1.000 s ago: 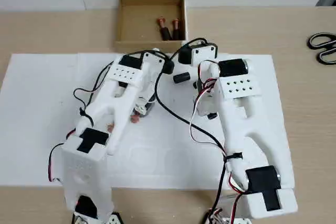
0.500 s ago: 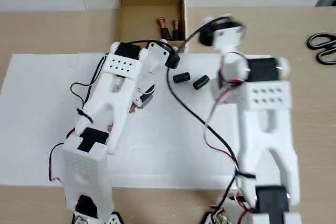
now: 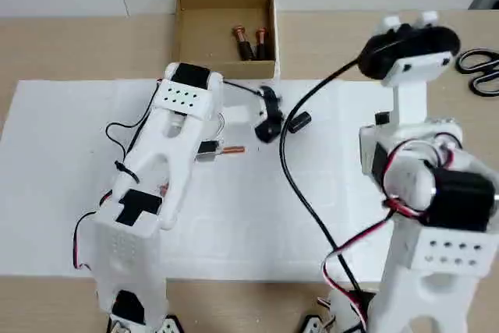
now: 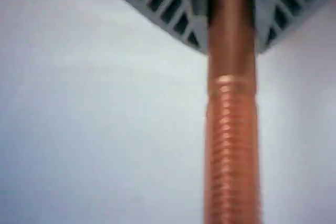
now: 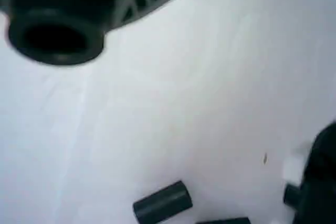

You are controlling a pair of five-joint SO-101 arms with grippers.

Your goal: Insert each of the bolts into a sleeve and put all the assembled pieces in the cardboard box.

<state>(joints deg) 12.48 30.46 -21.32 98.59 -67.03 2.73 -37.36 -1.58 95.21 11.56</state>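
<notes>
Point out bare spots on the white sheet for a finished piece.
Free: the sheet's left strip beside the left arm, and its near middle between that arm and the cable. Crowded: around the loose sleeves and bolt near the cardboard box.

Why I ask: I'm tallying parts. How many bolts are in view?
4 bolts: two sleeved in the cardboard box, one held by the left gripper, one partly under the left arm. Others may hide under the arms.

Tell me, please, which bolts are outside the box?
The bolt in the left gripper, sticking out over the white paper, and the one lying partly under the left arm; the other two lie inside the cardboard box.
</notes>
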